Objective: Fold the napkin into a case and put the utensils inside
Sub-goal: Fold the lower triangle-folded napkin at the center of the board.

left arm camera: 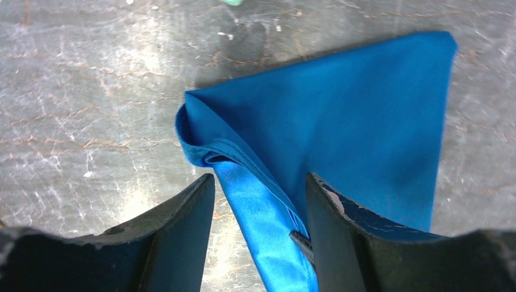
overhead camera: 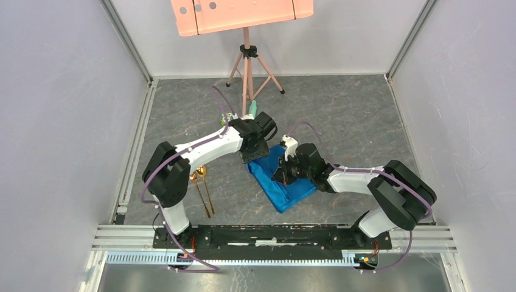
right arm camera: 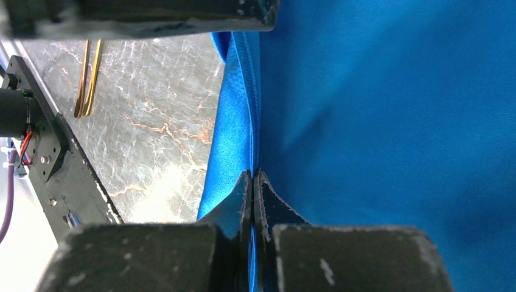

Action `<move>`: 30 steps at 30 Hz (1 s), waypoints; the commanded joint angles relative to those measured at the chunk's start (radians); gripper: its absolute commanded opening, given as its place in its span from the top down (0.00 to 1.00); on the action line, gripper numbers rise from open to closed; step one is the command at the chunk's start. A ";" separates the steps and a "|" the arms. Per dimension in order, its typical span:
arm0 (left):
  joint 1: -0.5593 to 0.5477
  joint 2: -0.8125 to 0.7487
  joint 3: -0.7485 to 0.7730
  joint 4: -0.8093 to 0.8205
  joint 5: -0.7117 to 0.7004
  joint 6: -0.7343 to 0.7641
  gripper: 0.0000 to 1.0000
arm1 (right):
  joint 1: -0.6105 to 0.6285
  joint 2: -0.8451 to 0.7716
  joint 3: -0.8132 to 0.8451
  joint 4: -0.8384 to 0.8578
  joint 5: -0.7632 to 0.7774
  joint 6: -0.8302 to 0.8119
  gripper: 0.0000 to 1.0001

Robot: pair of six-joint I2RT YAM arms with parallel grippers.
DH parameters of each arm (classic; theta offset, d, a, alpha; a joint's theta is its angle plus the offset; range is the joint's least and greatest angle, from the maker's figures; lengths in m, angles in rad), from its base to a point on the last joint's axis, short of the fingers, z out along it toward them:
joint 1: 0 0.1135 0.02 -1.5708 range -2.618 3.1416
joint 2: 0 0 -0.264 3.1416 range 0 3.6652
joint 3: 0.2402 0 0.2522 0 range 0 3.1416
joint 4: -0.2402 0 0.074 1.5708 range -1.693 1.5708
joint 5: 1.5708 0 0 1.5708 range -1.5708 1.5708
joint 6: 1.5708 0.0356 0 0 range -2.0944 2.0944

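Grey marbled worktop (overhead camera: pixel 341 115), pale walls. Blue napkin (overhead camera: pixel 286 185) lies mid-worktop, part folded, its layered edge pinched tight in the right pincer (right arm camera: pixel 252 176). Over the far corner the left pincer (left arm camera: pixel 258 182) gapes wide, holding nothing. Gold utensils (overhead camera: pixel 204 191) lie close together, beside the left arm. Folding step, I'd say: best to drag the edge across low, layers aligned, corner pinned.

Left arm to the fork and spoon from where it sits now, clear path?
Probably yes. The left tool is open over the napkin, gripping nothing, and the utensils lie bare on the table beside that arm's base, clear of it. It would have to fold back under its own elbow.
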 commanded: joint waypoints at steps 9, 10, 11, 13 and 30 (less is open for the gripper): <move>0.046 -0.265 -0.308 0.399 0.168 0.264 0.34 | -0.077 -0.035 -0.051 0.056 -0.024 0.020 1.00; 0.057 -0.288 -0.333 0.421 0.180 0.269 0.35 | -0.078 -0.034 -0.057 0.059 -0.026 0.024 0.99; 0.070 -0.308 -0.359 0.443 0.185 0.269 0.37 | -0.079 -0.033 -0.061 0.062 -0.024 0.028 1.00; 0.100 -0.329 -0.404 0.478 0.218 0.273 0.46 | -0.079 -0.030 -0.067 0.069 -0.025 0.032 1.00; 0.173 -0.149 -0.391 0.657 0.416 0.286 0.94 | -0.078 -0.056 -0.079 0.074 -0.014 0.040 0.99</move>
